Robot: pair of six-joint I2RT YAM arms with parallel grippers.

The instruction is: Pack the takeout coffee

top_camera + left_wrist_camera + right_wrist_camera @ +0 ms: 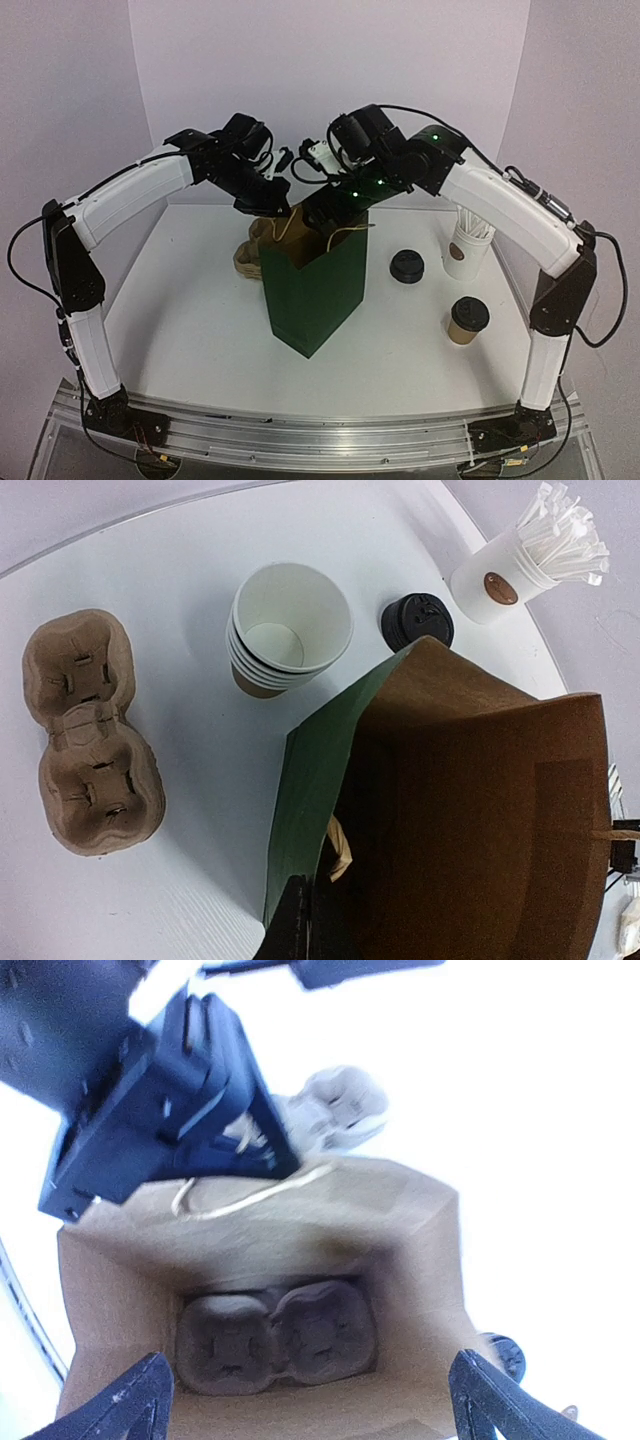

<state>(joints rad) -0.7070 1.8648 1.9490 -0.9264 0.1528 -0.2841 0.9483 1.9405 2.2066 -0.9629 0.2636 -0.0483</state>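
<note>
The right claw (310,1365) hangs with its jaws wide apart over the mouth of the green paper bag (315,290), gripping nothing. Only its two dark fingertips (130,1400) show, cut off at the bottom edge of a blurred wrist view. Below them, on the bag's floor, lies a two-cup carrier (275,1345). The left claw (303,920) is clamped on the bag's rim beside a twine handle (340,852), and the frame cuts off most of it. Both arms arch up from their bases and bend down to meet above the bag. A second carrier (92,730) and a stack of lidless cups (290,630) sit behind the bag, largely hidden from the top view. The takeout coffee (468,320) stands upright on the worktop (190,320), right of the bag and well apart from both claws. Near it are a loose black lid (407,266) and a white cup of sticks (465,248).
</note>
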